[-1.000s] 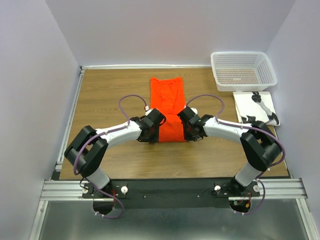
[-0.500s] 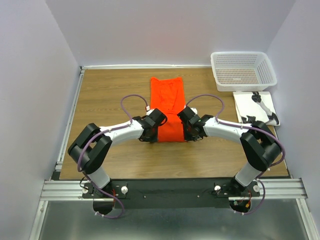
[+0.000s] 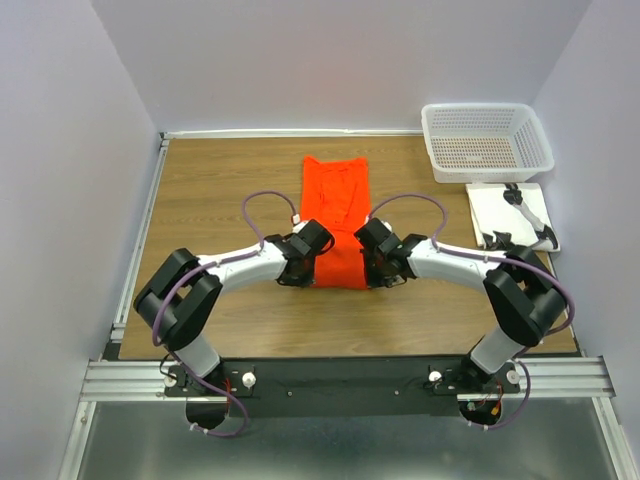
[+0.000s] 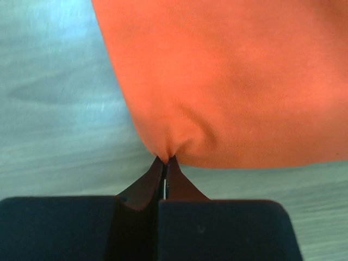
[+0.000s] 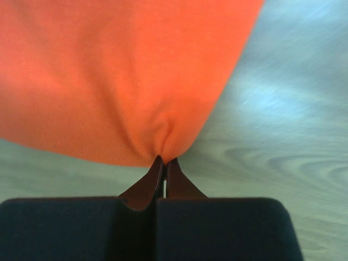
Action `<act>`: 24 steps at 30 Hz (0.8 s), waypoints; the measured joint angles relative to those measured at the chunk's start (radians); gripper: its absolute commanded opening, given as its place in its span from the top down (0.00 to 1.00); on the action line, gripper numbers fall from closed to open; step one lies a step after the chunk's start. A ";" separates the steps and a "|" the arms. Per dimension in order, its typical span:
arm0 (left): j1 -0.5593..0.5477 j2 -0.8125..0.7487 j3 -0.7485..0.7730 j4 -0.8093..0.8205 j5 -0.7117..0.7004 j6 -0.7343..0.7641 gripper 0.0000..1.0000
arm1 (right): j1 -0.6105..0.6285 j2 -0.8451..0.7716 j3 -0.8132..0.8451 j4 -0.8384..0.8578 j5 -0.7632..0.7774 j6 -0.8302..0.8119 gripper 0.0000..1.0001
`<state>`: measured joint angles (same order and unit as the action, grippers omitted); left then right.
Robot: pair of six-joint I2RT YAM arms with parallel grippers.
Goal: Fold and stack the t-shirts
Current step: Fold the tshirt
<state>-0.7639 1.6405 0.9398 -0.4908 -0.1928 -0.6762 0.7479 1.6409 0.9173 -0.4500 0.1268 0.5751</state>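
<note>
Top view: t-shirt (image 3: 337, 205) lay as a narrow strip mid-tabletop (image 3: 200, 190), hem nearest; left end effector (image 3: 305, 272) and right end effector (image 3: 372, 272) at its near corners. Left wrist: clenched on a puckered hem corner. Right wrist: likewise, grasping the other corner. Judgement: keep both corners low, hem taut, and drag them toward the near table edge.

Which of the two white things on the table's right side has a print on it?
The white folded t-shirt, just in front of the white plastic mesh basket: a black-and-grey print is on it.
</note>
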 measured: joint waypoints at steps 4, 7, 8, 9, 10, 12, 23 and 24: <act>-0.043 -0.071 -0.058 -0.068 0.011 -0.005 1.00 | 0.063 -0.029 -0.017 -0.058 -0.069 0.009 1.00; -0.155 -0.188 -0.126 -0.177 0.069 -0.048 1.00 | 0.140 -0.089 -0.058 -0.185 -0.152 0.029 1.00; -0.180 -0.215 -0.136 -0.197 0.086 -0.060 1.00 | 0.162 -0.114 -0.068 -0.243 -0.181 0.039 0.99; -0.230 -0.295 -0.152 -0.256 0.141 -0.093 1.00 | 0.183 -0.140 -0.070 -0.293 -0.209 0.046 1.00; -0.254 -0.354 -0.154 -0.298 0.174 -0.114 1.00 | 0.198 -0.171 -0.064 -0.352 -0.240 0.053 0.99; -0.267 -0.448 -0.145 -0.349 0.216 -0.146 1.00 | 0.211 -0.241 -0.013 -0.481 -0.275 0.059 1.00; 0.019 -0.444 0.098 -0.459 0.274 -0.021 1.00 | 0.097 -0.107 0.490 -0.762 -0.196 -0.054 0.99; 0.060 -0.410 0.126 -0.460 0.271 0.008 1.00 | 0.060 -0.073 0.530 -0.776 -0.190 -0.068 1.00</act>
<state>-0.7044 1.2304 1.0660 -0.9508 0.0780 -0.6682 0.8082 1.5677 1.4471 -1.2255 -0.0631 0.5076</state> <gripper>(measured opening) 0.010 0.012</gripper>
